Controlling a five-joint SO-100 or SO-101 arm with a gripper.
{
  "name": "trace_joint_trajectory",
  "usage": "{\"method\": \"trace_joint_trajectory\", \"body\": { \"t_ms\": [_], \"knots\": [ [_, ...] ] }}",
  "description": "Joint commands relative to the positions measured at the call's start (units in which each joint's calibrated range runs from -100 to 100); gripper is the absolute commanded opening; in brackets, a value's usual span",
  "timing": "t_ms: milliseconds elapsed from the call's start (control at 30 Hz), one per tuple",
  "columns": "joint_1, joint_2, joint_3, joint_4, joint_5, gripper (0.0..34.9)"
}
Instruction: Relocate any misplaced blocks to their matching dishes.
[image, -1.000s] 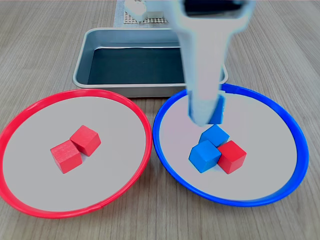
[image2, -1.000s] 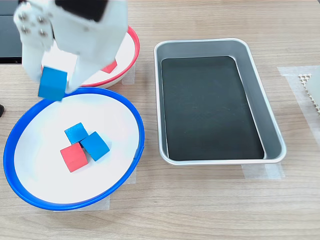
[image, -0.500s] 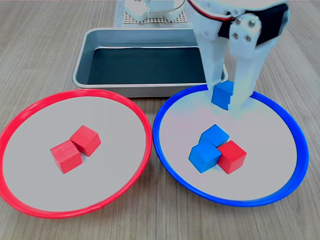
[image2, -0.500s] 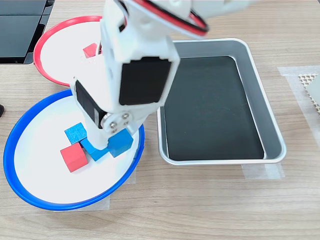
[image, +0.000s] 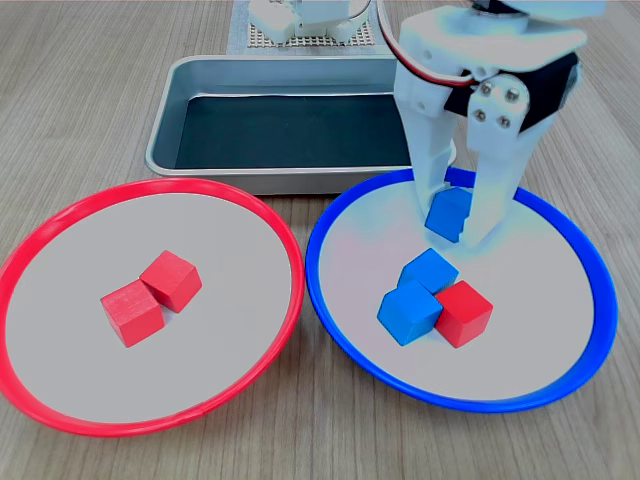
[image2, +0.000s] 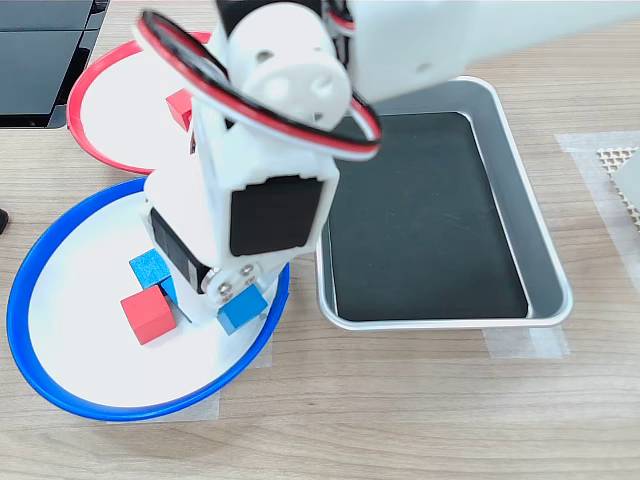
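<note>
End effector: end effector (image: 459, 215) stood low over the far part of the blue-rimmed dish (image: 580, 250), its fingers closed narrowly on a blue cube (image: 448, 213); whether the cube already rested on the dish floor could not be told.
Blue-rimmed dish contents: two more blue cubes (image: 419, 296) lay touching near the middle, with a red cube (image: 463, 313) pressed against them; the red cube appeared misplaced.
Red-rimmed dish: red-rimmed dish (image: 60, 225) held two red cubes (image: 150, 297), touching, near its centre.
Tray: silver tray (image: 190, 75) on the tabletop (image: 80, 80) behind both dishes showed nothing inside.
Second exterior view: arm body hid much of the blue-rimmed dish; held cube showed at the end effector (image2: 236, 305), just beside the dish's rim nearest the tray.
Step judged in hand: releasing the blue cube into its dish.
Recommended practice: lower until the cube sits flat, part the fingers fully, then lift straight up, clear of the cluster beside it.
Remaining: red cube apparently not yet moved.
</note>
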Motion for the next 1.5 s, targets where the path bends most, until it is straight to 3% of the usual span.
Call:
{"method": "trace_joint_trajectory", "body": {
  "t_ms": [0,133,500,667,800,1267,1467],
  "knots": [
    [-0.1,1.0,-4.1,0.0,0.0,0.4],
    [0.4,3.1,-6.9,0.4,0.7,0.4],
    [1.7,7.3,-11.4,2.4,3.4,5.5],
    [2.5,6.5,-12.5,2.4,2.3,12.1],
    [2.8,4.9,-13.7,2.6,1.2,15.0],
    [5.0,-3.4,-11.9,6.3,4.0,14.8],
    [5.0,-3.0,-13.1,2.1,-2.2,12.6]
  ]
}}
